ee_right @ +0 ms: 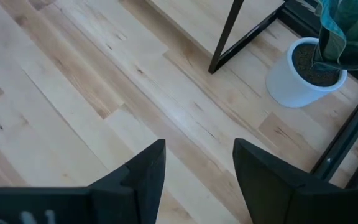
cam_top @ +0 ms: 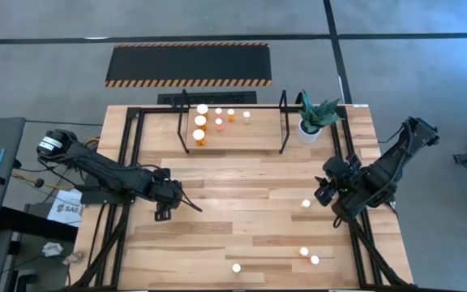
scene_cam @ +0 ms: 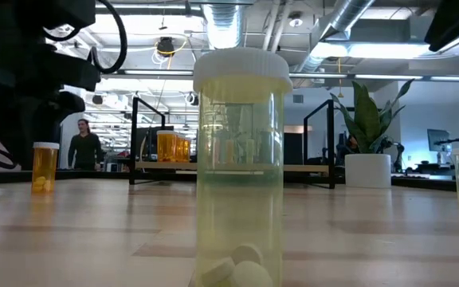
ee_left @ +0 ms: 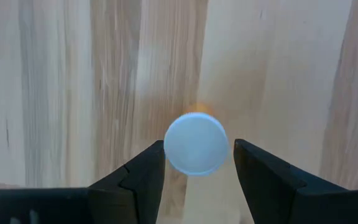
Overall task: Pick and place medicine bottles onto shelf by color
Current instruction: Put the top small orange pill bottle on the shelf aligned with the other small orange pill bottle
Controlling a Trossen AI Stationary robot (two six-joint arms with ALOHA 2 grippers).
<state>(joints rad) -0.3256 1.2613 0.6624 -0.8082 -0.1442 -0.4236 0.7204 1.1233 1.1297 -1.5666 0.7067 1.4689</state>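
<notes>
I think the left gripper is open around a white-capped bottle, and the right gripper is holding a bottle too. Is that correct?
Only the last part is wrong. The right wrist view shows the right gripper open and empty above bare table. The left gripper does straddle a white-capped bottle.

Grey floor [cam_top: 396, 32] with a black-and-yellow striped mat [cam_top: 187, 64] beyond the wooden table [cam_top: 242, 235]. Ceiling ducts [scene_cam: 349, 16] and strip lights [scene_cam: 389, 76] overhead; a person [scene_cam: 84, 145] stands behind.

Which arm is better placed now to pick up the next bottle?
The left. Its gripper is open with a white-capped orange bottle right between the fingers. The right gripper is open over bare table, with no bottle between its fingers.
</notes>
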